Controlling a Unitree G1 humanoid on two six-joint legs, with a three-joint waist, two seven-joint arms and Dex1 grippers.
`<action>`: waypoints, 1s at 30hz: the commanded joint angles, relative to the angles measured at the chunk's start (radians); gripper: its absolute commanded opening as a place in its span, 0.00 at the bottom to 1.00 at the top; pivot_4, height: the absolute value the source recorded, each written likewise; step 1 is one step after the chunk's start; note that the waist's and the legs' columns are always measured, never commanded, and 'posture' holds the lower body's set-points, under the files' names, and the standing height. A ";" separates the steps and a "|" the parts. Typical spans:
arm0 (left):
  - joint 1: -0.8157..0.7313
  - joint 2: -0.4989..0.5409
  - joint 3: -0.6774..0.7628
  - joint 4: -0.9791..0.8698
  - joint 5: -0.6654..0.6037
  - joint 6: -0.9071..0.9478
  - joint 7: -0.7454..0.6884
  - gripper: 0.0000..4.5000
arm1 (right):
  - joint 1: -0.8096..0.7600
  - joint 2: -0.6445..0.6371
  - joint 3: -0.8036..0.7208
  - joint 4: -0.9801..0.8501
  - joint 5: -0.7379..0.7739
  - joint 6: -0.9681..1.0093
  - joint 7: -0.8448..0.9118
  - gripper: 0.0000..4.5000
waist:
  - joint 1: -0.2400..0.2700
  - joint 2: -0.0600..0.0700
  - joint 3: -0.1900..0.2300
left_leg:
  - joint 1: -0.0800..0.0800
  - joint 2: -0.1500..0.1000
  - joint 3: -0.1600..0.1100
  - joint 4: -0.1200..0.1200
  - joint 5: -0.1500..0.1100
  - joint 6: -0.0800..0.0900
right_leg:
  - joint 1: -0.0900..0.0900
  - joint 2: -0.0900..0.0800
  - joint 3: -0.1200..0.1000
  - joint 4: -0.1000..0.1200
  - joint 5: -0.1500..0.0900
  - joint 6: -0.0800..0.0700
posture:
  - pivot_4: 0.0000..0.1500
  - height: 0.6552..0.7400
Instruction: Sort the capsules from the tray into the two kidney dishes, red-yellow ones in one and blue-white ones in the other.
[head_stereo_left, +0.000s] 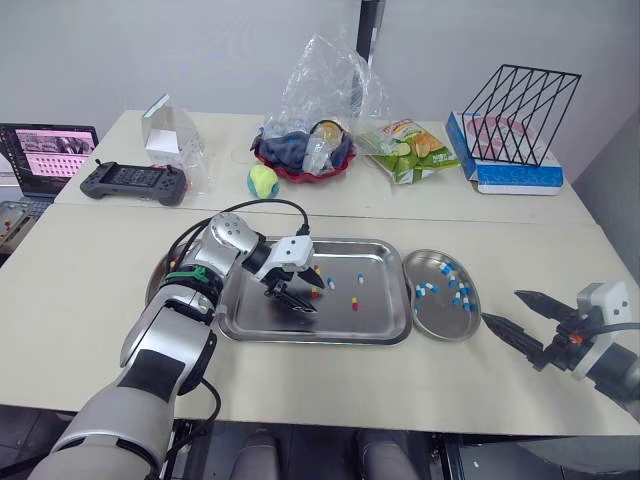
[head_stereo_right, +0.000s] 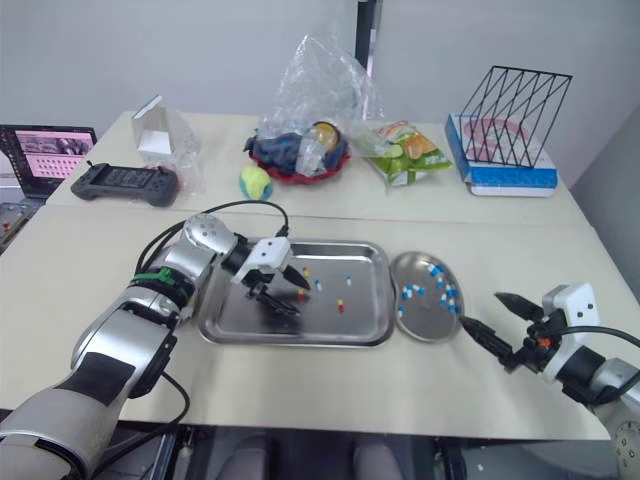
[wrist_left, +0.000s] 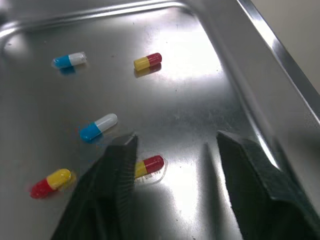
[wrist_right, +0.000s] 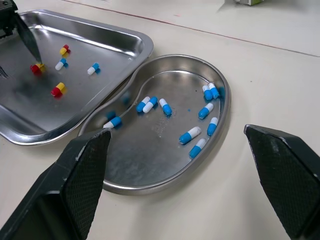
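Observation:
The steel tray (head_stereo_left: 380, 325) lies mid-table with a few loose capsules. My left gripper (head_stereo_left: 313, 299) is down inside it, open, its tips just above the tray floor. In the left wrist view a red-yellow capsule (wrist_left: 150, 165) lies against one finger (wrist_left: 117, 170), with another red-yellow one (wrist_left: 50, 182) and a blue-white one (wrist_left: 98, 127) close by. Right of the tray, a kidney dish (head_stereo_left: 440, 328) holds several blue-white capsules (wrist_right: 148, 104). My right gripper (head_stereo_left: 502, 306) hovers open just right of that dish, holding nothing. The second kidney dish (head_stereo_left: 157, 283) is mostly hidden behind my left arm.
On the far table stand a game controller (head_stereo_left: 133, 180), a tennis ball (head_stereo_left: 263, 181), a red bowl under a plastic bag (head_stereo_left: 305, 155), a snack bag (head_stereo_left: 410, 150) and a black wire rack (head_stereo_left: 515, 115). A screen (head_stereo_left: 45, 150) sits at the far left.

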 joint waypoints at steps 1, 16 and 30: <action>-0.041 -0.007 0.016 0.008 0.022 0.001 -0.005 0.38 | 0.005 -0.013 -0.038 -0.019 -0.006 -0.016 -0.008 1.00 | 0.000 0.000 0.000 | 0.000 0.000 -0.001 0.000 0.000 0.000 | 0.000 0.000 0.000 0.000 0.000 0.000 | 1.00 0.73; -0.051 -0.036 0.057 0.027 0.062 -0.007 0.052 0.38 | -0.024 -0.016 -0.018 -0.003 -0.010 -0.009 -0.007 1.00 | 0.001 0.000 0.000 | -0.001 -0.002 -0.003 0.001 0.000 0.000 | 0.000 0.000 0.000 0.000 0.000 0.001 | 1.00 0.73; -0.050 -0.039 0.038 0.047 0.132 -0.042 0.111 0.38 | -0.040 -0.016 -0.018 0.021 -0.039 -0.027 -0.012 1.00 | 0.001 0.000 0.000 | -0.001 -0.002 -0.003 0.001 0.000 0.000 | 0.001 0.000 0.000 0.000 0.000 0.001 | 1.00 0.73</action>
